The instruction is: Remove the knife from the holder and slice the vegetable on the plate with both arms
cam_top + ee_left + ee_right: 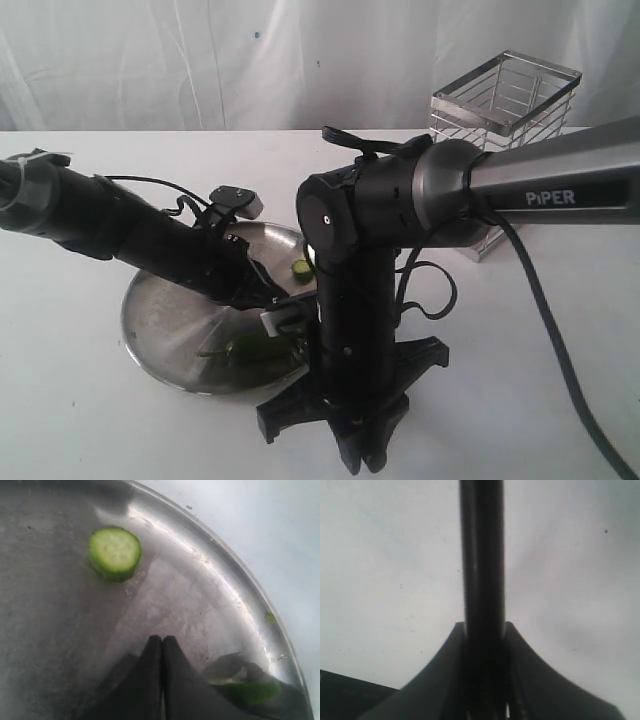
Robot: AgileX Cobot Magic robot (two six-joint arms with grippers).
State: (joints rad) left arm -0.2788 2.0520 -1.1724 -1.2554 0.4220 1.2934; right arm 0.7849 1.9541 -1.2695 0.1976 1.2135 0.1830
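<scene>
Black knife (pixel 482 555) juts straight out of right gripper (pixel 485 630), jaws narrowed tight on it, likely poised for next cut. Green cucumber (pixel 247 350) lies on steel plate (pixel 160 325); cut round (pixel 115 552) apart. Left gripper (pixel 162 639) fully closed, empty, tips beside cucumber, probably steadying. Wire holder (pixel 505 110) behind. White table (pixel 80 420), white curtain (pixel 150 60).

Desk (pixel 80 420): plain white, matte surface, far edge running across the back. Plate (pixel 150 320): round steel, scuffed, lying flat on desk left of centre, well clear of far edge. Holder (pixel 505 100): silver wire-mesh, upright on desk near far edge, toward right side, apart from plate; base partly hidden.
</scene>
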